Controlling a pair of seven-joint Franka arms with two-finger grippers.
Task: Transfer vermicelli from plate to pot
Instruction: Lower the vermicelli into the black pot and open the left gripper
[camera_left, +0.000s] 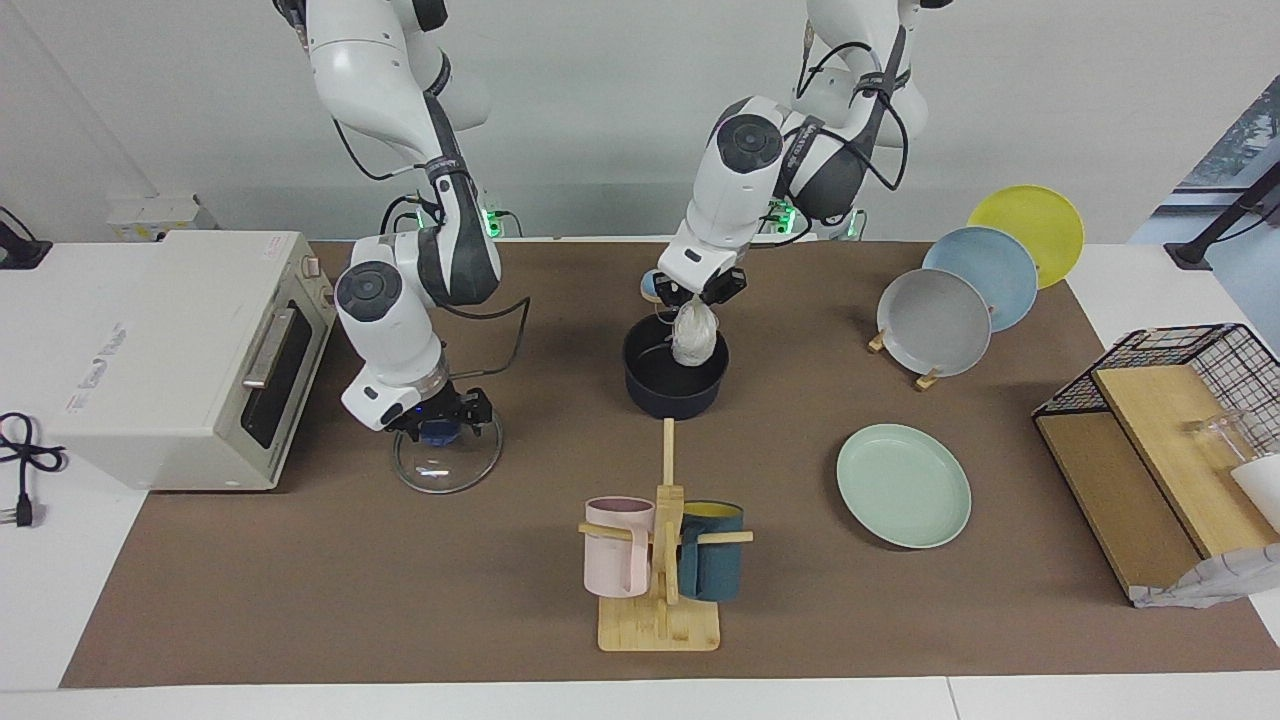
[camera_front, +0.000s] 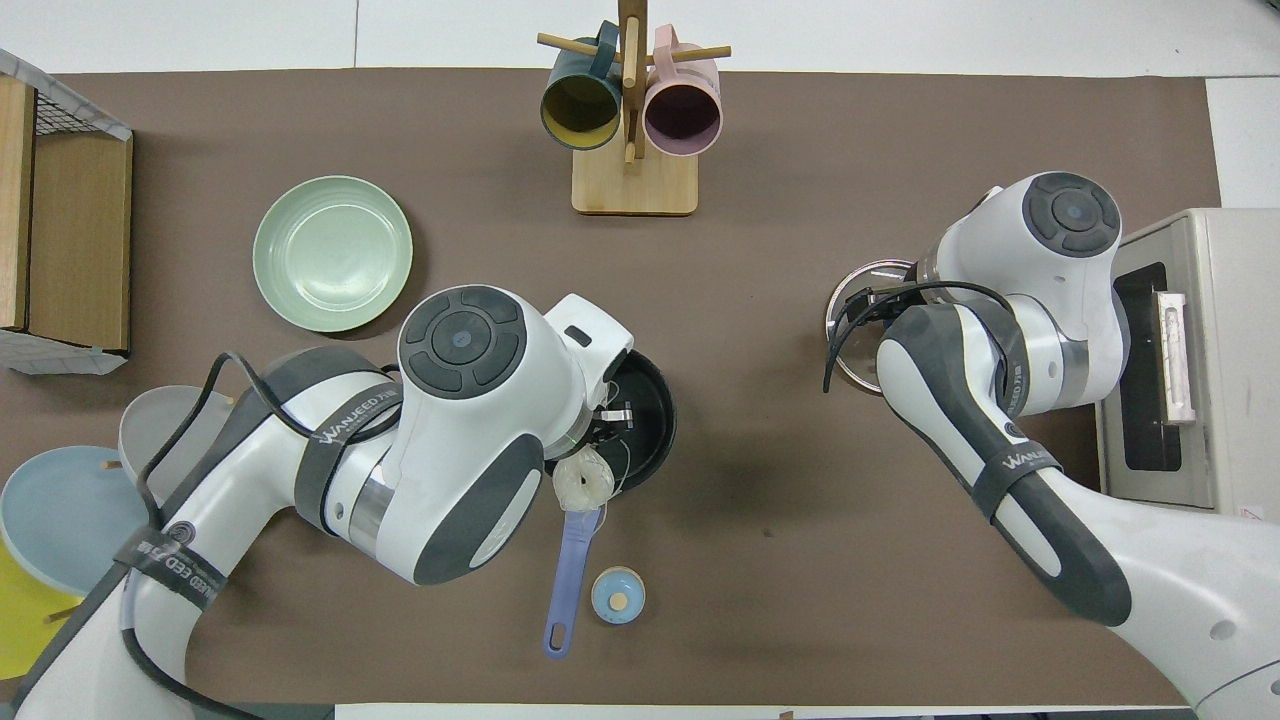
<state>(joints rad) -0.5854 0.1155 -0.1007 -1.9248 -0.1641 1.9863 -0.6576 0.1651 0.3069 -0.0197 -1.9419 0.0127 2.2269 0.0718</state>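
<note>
Dangling a nest of vermicelli (camera_left: 694, 335) over the pot (camera_left: 675, 380), the left gripper (camera_left: 697, 292) is pinching it for dropping, while the right gripper (camera_left: 437, 418) is hovering open over the glass lid's (camera_left: 447, 462) knob.

1. The vermicelli (camera_front: 585, 480) nest hangs over the pot (camera_front: 645, 420) rim, above its blue handle.
2. The mint-green plate (camera_front: 332, 252) lies bare, farther from the robots, toward the left arm's end.
</note>
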